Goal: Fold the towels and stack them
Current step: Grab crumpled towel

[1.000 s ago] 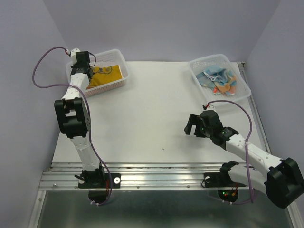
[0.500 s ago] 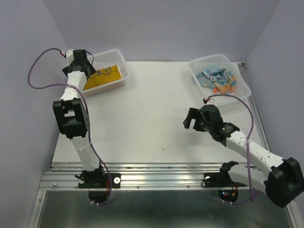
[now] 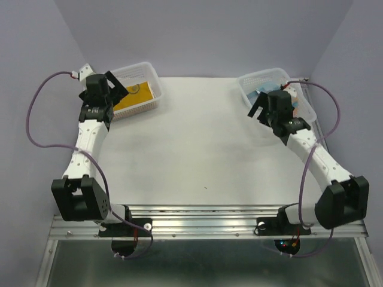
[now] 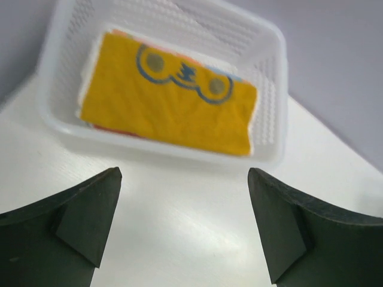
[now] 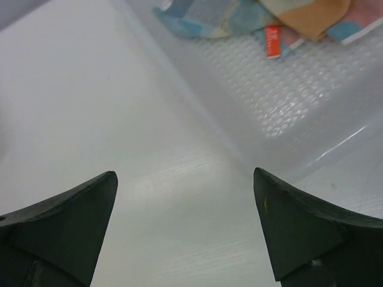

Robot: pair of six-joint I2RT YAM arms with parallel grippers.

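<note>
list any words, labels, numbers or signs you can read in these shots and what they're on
No text can be read in any view.
Orange-red tag among the loose towels in the right basket: too blurred to read.
Yellow towel in the left basket: a blue line drawing with two grey dots, with no lettering I can make out.
</note>
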